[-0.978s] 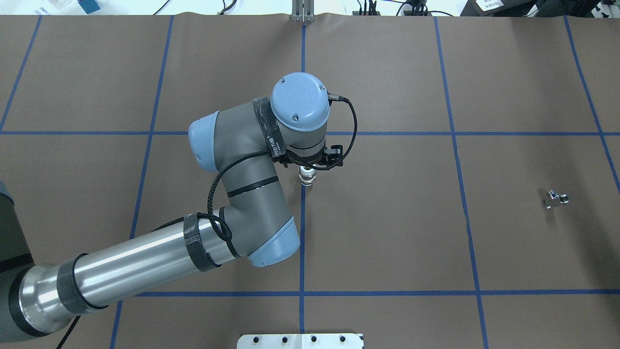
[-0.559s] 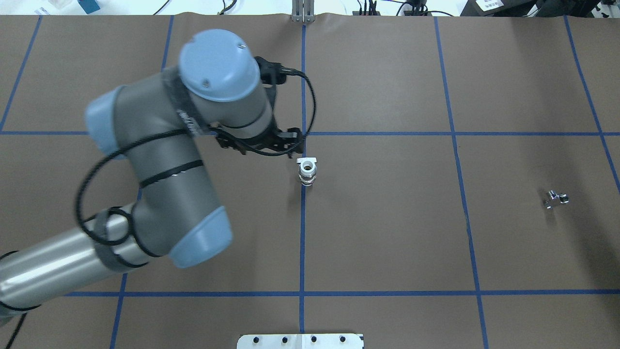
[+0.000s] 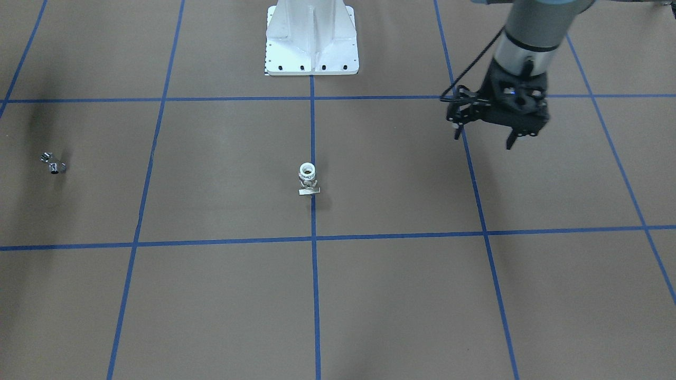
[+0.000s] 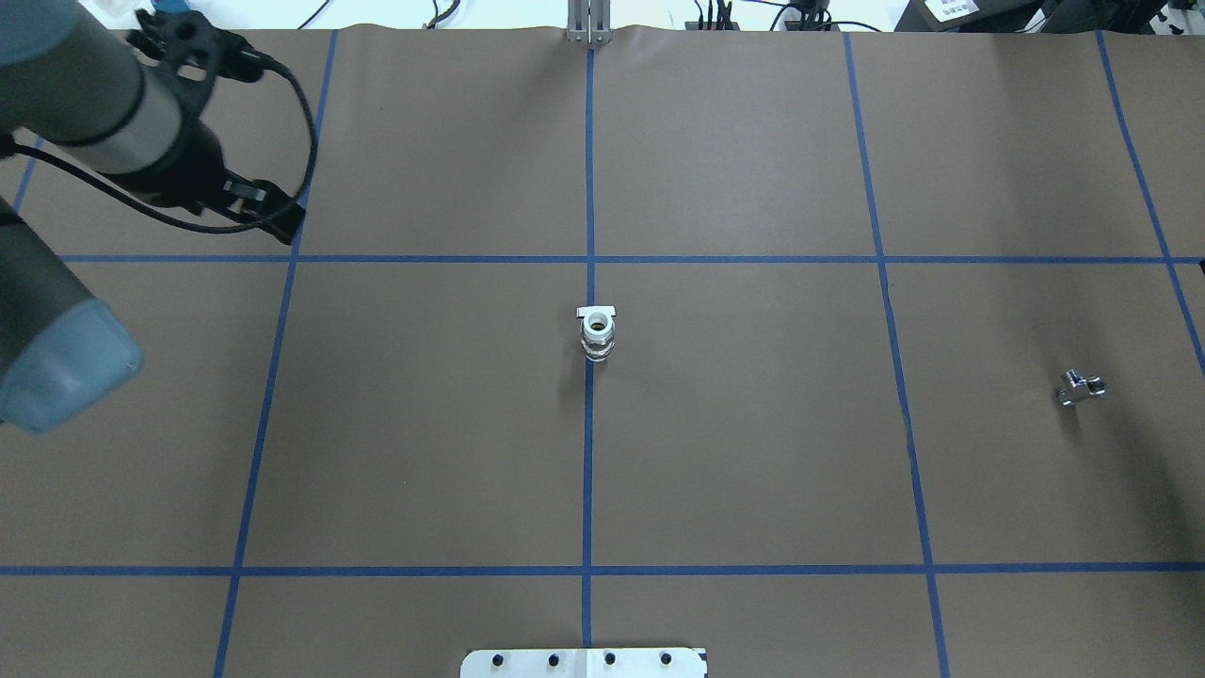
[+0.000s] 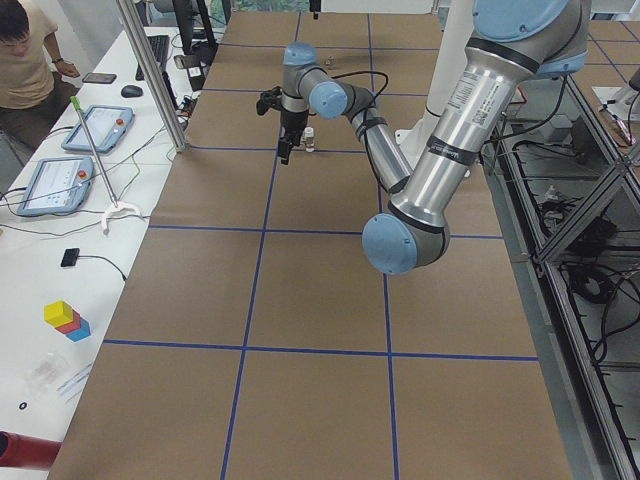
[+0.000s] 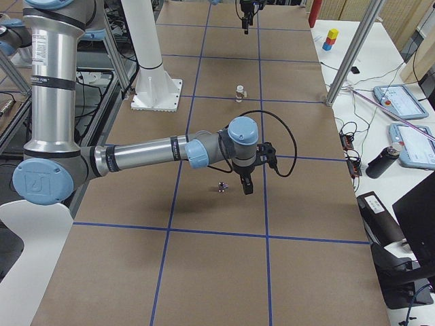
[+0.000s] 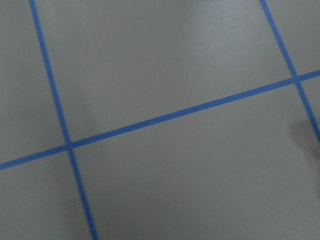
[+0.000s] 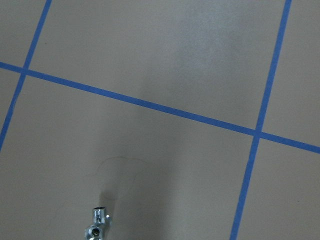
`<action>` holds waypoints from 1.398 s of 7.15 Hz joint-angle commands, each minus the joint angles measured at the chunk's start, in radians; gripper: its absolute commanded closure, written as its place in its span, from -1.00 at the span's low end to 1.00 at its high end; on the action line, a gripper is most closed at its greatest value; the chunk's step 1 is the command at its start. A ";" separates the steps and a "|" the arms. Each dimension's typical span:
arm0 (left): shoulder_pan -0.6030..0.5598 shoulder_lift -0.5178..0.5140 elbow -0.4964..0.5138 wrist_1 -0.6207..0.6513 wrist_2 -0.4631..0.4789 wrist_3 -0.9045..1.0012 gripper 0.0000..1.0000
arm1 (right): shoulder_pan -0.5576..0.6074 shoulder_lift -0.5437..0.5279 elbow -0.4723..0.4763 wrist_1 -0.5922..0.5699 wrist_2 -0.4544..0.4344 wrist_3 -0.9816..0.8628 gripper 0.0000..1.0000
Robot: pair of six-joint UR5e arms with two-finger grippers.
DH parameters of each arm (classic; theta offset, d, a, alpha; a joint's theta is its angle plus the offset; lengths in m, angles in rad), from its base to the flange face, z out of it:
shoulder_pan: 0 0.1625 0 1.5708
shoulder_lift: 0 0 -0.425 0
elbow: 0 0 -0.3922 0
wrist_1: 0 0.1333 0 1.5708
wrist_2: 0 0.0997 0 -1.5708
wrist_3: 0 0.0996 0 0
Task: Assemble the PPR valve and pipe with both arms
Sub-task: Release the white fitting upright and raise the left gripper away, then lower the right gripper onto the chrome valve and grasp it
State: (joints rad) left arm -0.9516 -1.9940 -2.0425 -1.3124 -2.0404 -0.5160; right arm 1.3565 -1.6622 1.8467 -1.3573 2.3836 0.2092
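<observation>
The PPR valve (image 4: 597,334) stands upright on the centre blue line, white ring mouth up and flat white tab at its foot; it also shows in the front view (image 3: 308,179). The chrome pipe (image 4: 1079,386) lies far to the right, alone, and also shows in the front view (image 3: 53,162). My left gripper (image 3: 484,140) is open and empty, above the table well left of the valve; overhead it is at the far left (image 4: 266,209). My right gripper (image 6: 245,185) hangs just beside the pipe (image 6: 221,186); it is open. The right wrist view shows the pipe (image 8: 98,225) at its bottom edge.
The white pedestal (image 3: 311,37) stands at the robot's side of the table, with its base plate (image 4: 584,662) at the near edge. Blue tape lines grid the brown table. Benches with tablets (image 6: 397,102) and an operator (image 5: 22,50) flank the far side.
My left gripper was down at the valve a second ago. It has lifted off and swung away to the far left. The valve stays upright in place; the pipe has not moved.
</observation>
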 commanded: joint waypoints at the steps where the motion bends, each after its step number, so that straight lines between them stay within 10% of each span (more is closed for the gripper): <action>1: -0.204 0.128 0.018 -0.007 -0.066 0.361 -1.00 | -0.124 -0.040 -0.001 0.192 -0.042 0.212 -1.00; 8: -0.260 0.164 0.016 -0.010 -0.066 0.448 -1.00 | -0.413 -0.129 -0.168 0.630 -0.241 0.427 -0.98; 9: -0.260 0.173 0.009 -0.011 -0.066 0.445 -1.00 | -0.428 -0.129 -0.168 0.630 -0.265 0.430 -0.75; 10: -0.260 0.176 0.007 -0.011 -0.066 0.442 -1.00 | -0.431 -0.131 -0.168 0.629 -0.268 0.432 0.14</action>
State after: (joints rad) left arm -1.2118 -1.8232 -2.0317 -1.3233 -2.1061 -0.0702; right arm 0.9359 -1.7922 1.6815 -0.7340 2.1270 0.6353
